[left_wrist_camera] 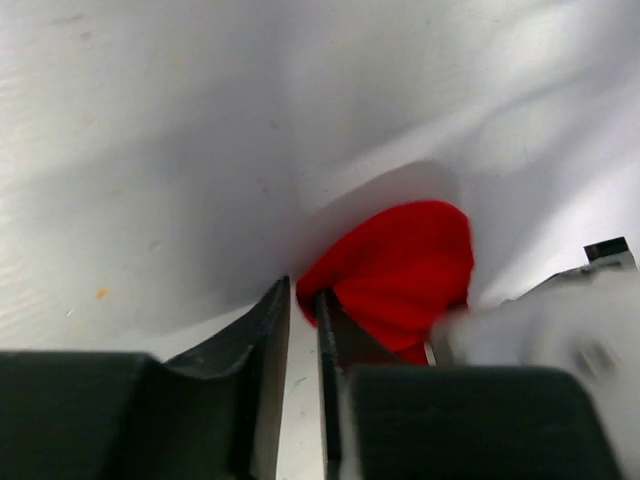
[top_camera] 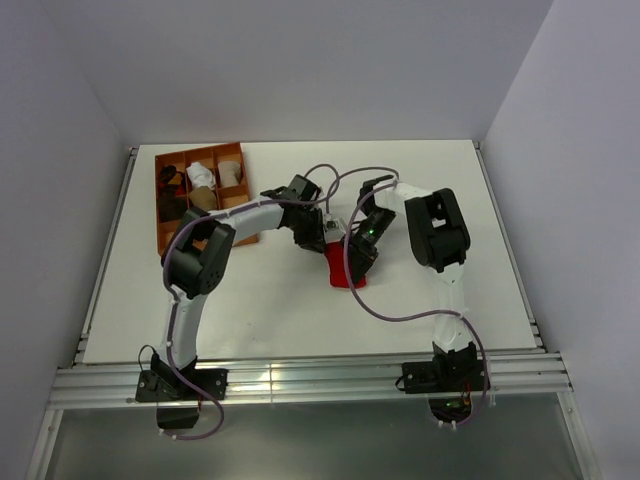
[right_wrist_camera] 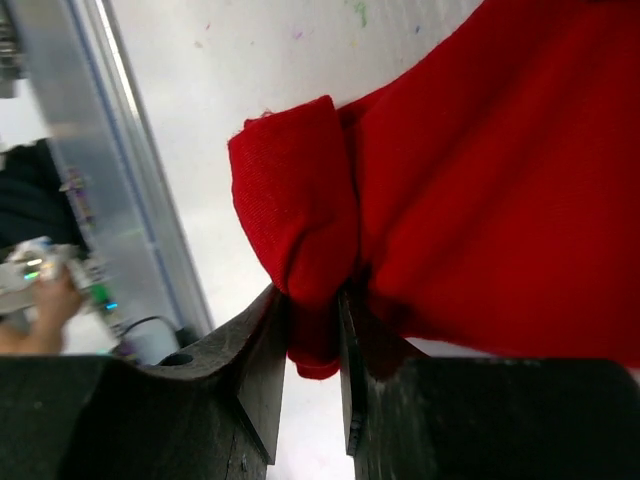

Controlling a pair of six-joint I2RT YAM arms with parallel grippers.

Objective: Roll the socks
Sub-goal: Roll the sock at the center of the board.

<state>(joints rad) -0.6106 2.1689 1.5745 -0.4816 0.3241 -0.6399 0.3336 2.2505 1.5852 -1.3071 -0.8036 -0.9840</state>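
A red sock (top_camera: 340,268) lies bunched on the white table between the two arms. My right gripper (right_wrist_camera: 313,305) is shut on a fold of the red sock (right_wrist_camera: 480,180), with fabric pinched between both fingers. My left gripper (left_wrist_camera: 303,292) stands just beside the red sock (left_wrist_camera: 400,270). Its jaws are a narrow gap apart, with a bit of the sock and bare table showing between them and the sock's edge touching the outside of the right finger. From above, the left gripper (top_camera: 322,240) and right gripper (top_camera: 358,262) meet over the sock. The sock's white figures do not show.
An orange compartment tray (top_camera: 163,238) stands at the back left, holding white, tan and dark sock bundles. Light purple cables loop over the table's middle. An aluminium rail (top_camera: 300,378) runs along the near edge. White walls enclose the back and sides.
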